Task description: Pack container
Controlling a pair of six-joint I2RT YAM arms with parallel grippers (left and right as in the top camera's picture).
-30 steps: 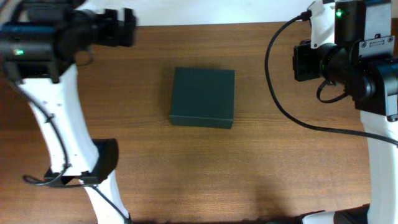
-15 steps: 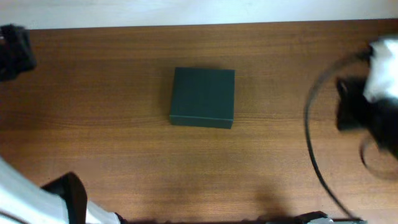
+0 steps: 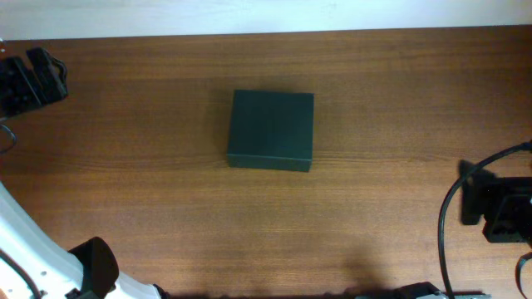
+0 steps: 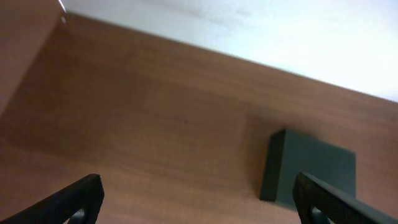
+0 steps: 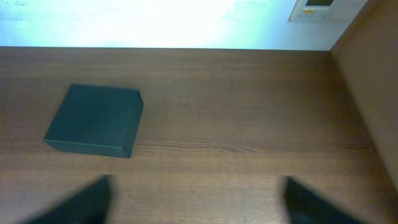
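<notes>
the left fingers (image 4: 84, 196) stand spread as wide as they look able to go, one dark tip at each lower corner of the wrist view, with nothing between them but bare wood. from overhead they sit at the far left corner of the table (image 3: 166, 208), well apart from everything else. the right fingers (image 5: 87, 202) show only as two blurred dark shapes low in their own wrist view, but they too are far apart and have hold of nothing; overhead puts them near the right edge, toward the front.

between the two, nearer the far edge than the front, lies the container (image 3: 271, 129), a dark green square box resting flat on the wood with its lid down. no finger touches it. the left wrist view has it ahead and off to one side, one corner turned toward the camera; the right wrist view has it ahead to the left.

a black cable (image 3: 445, 241) curves beside the right fingers. the white left arm (image 3: 25, 249) runs along the lower left. a pale wall (image 5: 155, 22) rises behind the far edge of the table.
</notes>
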